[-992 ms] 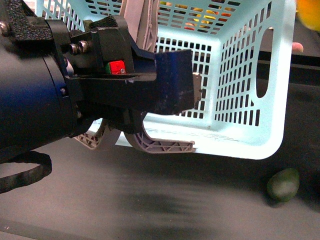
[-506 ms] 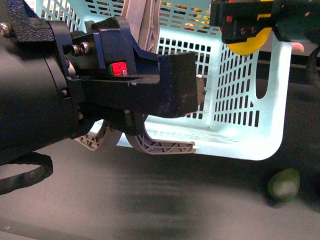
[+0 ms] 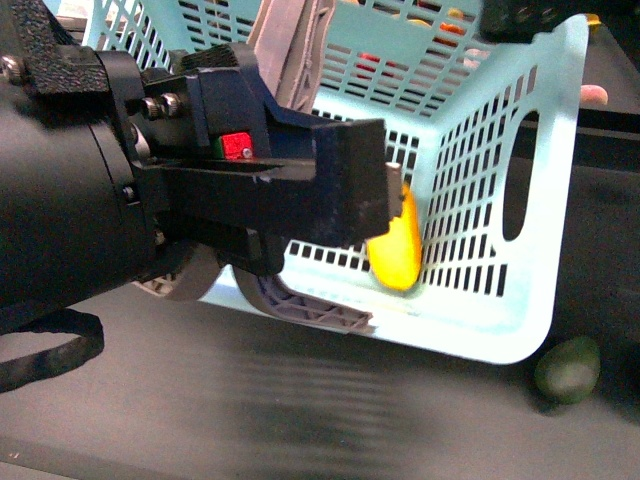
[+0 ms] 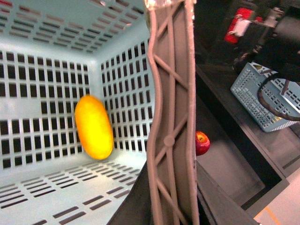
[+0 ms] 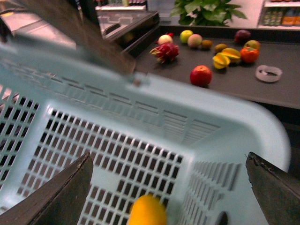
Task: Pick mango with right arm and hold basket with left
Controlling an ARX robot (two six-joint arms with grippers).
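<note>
The light blue basket is tilted above the dark table. My left gripper fills the near left and is shut on one of its grey-brown handles. The yellow mango is inside the basket, on end by a slotted wall near a corner. It also shows in the left wrist view. My right gripper is open above the basket's rim, its fingers wide apart. The mango is below them, free of both. In the front view only a dark part of the right gripper shows at the top.
A dark green oval fruit lies on the table just outside the basket's near right corner. A counter behind holds a red apple, a dragon fruit, yellow star fruits and other fruit. A small blue crate stands to one side.
Half a second ago my right gripper held the mango over the basket's far rim. Now it is open and the mango is down inside the basket. The basket has tilted a little.
</note>
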